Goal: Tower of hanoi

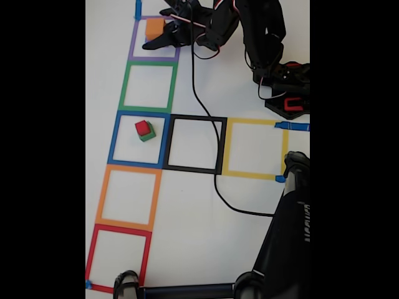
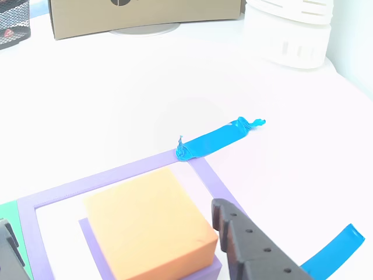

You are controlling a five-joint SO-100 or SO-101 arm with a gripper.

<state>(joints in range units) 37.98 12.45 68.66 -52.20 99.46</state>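
— Where did the cubes sit?
— In the fixed view the orange cube (image 1: 154, 28) lay in the purple-taped square (image 1: 133, 47) at upper left; the purple cube (image 2: 96, 245) beneath showed as a thin edge in the other view. The red cube (image 1: 143, 128) topped the green cube (image 1: 148, 135) in the blue square (image 1: 113, 140).
— And the gripper (image 1: 149, 45)?
— Beside the orange cube, jaws apart (both fingers (image 2: 245, 245) cut off at the frame's bottom), holding nothing.

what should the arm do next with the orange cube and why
Probably lower a little and close: the end effector looks open, its fingers flanking the orange cube, which sits on the purple cube inside the purple tape square. Nothing is gripped yet.
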